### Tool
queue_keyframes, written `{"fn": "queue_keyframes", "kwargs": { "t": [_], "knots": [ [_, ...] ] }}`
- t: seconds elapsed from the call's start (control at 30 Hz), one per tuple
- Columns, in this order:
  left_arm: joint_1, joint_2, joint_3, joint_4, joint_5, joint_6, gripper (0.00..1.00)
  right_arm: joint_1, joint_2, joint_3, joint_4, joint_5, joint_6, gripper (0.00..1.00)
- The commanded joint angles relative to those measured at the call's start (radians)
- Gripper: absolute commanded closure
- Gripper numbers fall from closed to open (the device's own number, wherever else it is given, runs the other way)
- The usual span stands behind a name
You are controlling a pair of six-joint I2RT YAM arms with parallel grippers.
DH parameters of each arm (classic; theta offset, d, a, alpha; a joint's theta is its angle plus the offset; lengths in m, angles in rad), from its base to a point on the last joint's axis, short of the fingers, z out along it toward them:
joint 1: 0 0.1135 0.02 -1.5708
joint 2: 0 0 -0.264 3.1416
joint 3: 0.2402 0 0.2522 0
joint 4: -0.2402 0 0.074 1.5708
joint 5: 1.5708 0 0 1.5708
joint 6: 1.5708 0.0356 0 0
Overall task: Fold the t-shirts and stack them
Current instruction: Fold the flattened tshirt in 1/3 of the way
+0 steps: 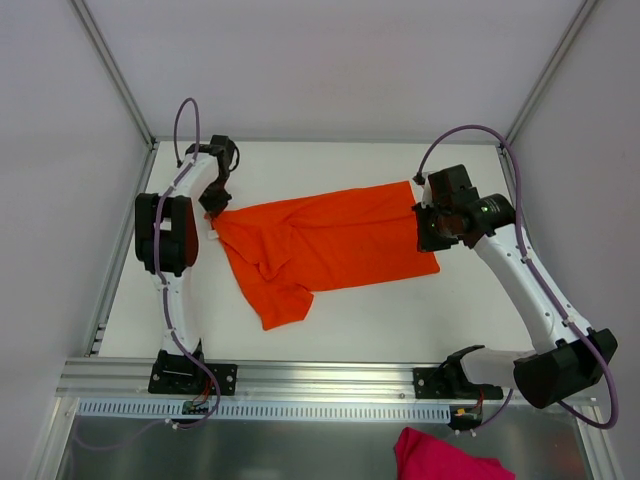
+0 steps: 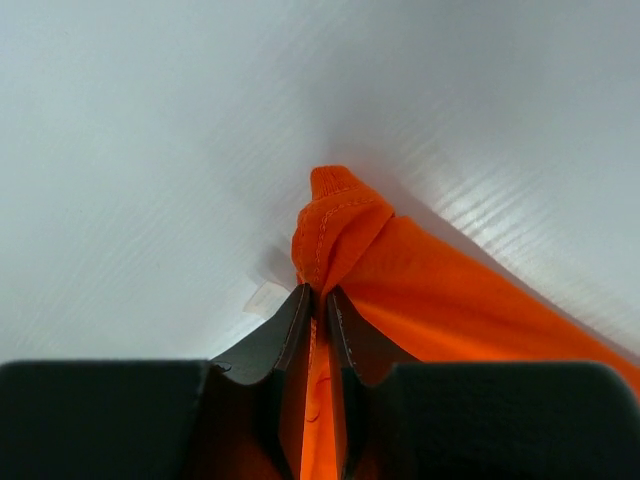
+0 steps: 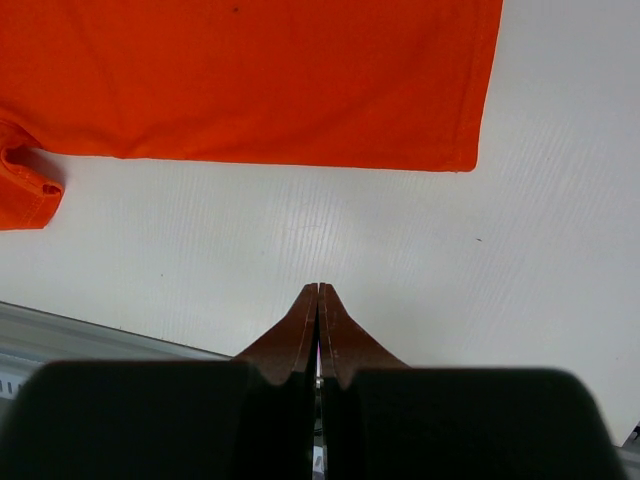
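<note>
Barely begun, I'd say: the bright orange fabric t-shirt (image 1: 330,245) lies rumpled, left claw (image 2: 318,300) pinching its edge, right claw (image 3: 318,292) closed, empty.

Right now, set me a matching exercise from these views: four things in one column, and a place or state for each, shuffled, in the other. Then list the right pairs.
Things
1. left end effector
2. right end effector
3. orange t-shirt
4. pink cloth

Places or states
A. lies rumpled and partly spread on the white table
B. shut, with its tips clear of the orange fabric
C. heaped at the very bottom of the top view
D. shut on a bunched bit of orange fabric

Pairs: 1-D, 2-B, 3-A, 4-C
</note>
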Motion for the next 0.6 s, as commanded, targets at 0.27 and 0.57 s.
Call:
{"fn": "queue_keyframes", "kwargs": {
  "t": [0.27, 0.57],
  "knots": [
    [0.064, 0.033, 0.147, -0.016, -0.036, 0.050, 0.87, 0.007, -0.025, 0.011, -0.020, -0.007, 0.002, 0.99],
    [0.073, 0.053, 0.121, 0.007, -0.038, 0.080, 0.81, 0.008, -0.012, 0.034, -0.033, -0.004, -0.001, 0.99]
  ]
}}
